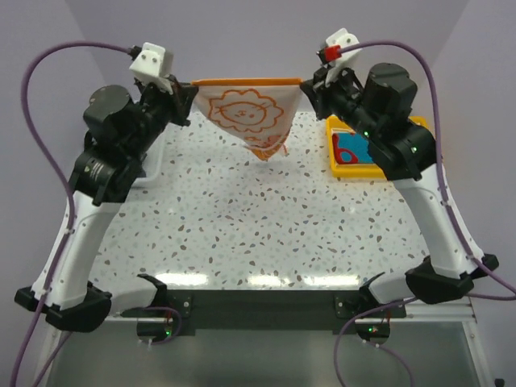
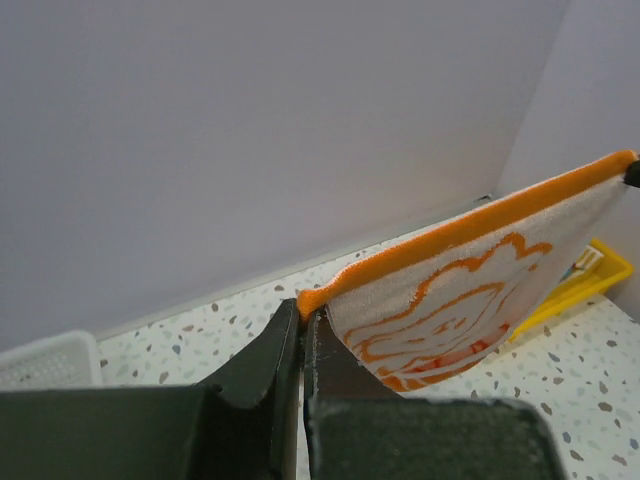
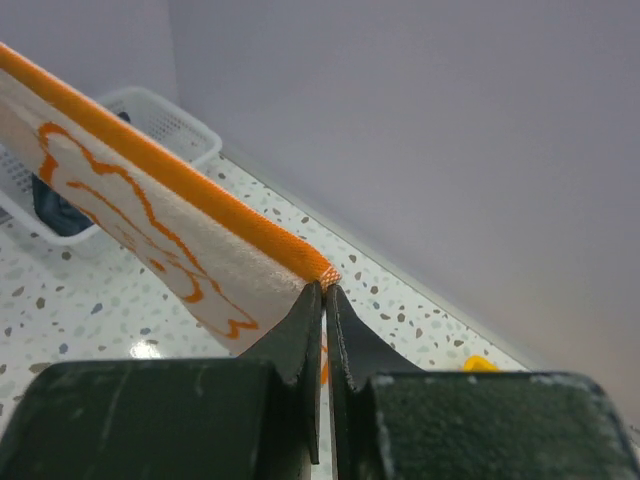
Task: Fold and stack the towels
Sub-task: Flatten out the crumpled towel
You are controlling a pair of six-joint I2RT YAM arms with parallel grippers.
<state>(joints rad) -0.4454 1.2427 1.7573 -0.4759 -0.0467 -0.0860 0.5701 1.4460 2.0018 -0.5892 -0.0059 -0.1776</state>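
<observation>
A white towel with an orange hem and an orange lion print [image 1: 246,113] hangs stretched in the air above the far part of the table. My left gripper [image 1: 191,87] is shut on its left top corner [image 2: 312,297]. The right gripper [image 1: 306,85] is shut on the right top corner [image 3: 325,276]. The hem runs taut between them and the cloth droops to a point below [image 1: 268,150]. Another towel, blue with red marks [image 1: 355,151], lies in the yellow tray. A dark cloth [image 3: 55,210] lies in the white basket.
The yellow tray [image 1: 332,153] stands at the table's far right, under the right arm. A white mesh basket [image 3: 165,125] stands at the far left by the wall, seen also in the left wrist view [image 2: 45,360]. The speckled table [image 1: 242,226] stretches below.
</observation>
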